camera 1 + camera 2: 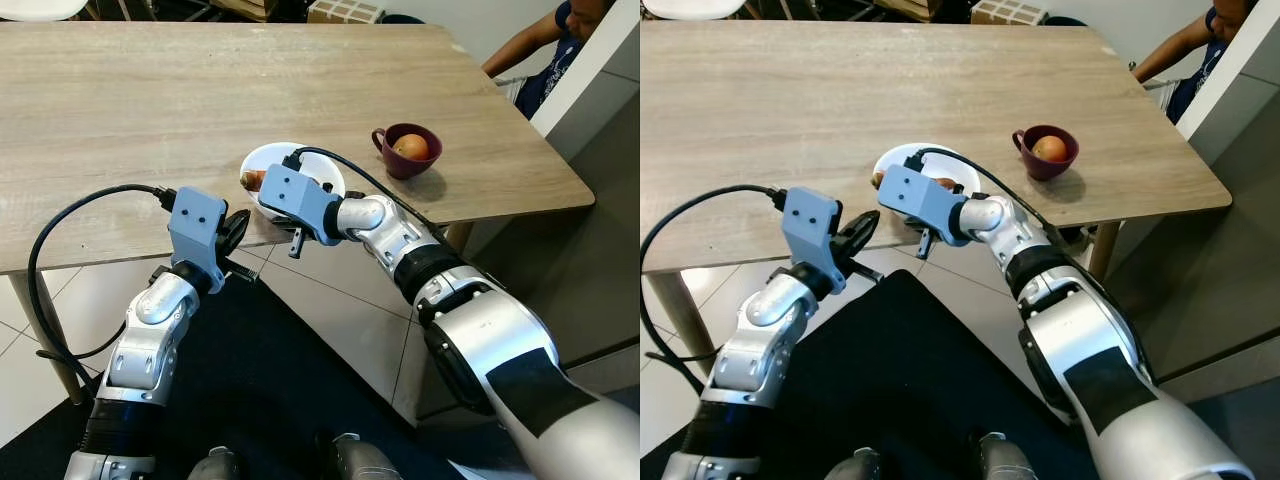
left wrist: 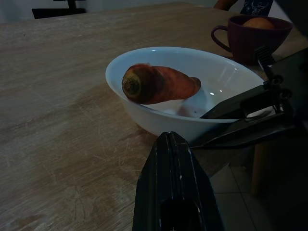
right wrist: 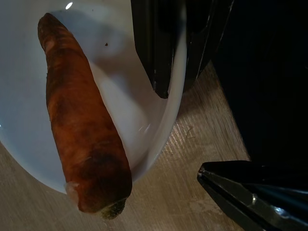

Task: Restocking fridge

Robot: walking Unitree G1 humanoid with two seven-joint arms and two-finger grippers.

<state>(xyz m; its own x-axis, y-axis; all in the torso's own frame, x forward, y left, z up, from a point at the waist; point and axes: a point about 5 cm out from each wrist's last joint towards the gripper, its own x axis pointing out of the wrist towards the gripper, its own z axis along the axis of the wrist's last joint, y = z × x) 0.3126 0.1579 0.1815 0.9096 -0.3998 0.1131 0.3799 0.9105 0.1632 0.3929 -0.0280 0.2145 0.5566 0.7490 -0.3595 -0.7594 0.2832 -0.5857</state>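
Smooth, breakable white bowl holding a loose carrot, rim pinched between closed right gripper fingers; best kept level; left gripper state unclear.

I looked down on a pale wood-grain table standing on wooden legs over a floor of light tiles, with a dark mat laid beneath its near edge. A white wall panel rose at the far right, where a person sat.
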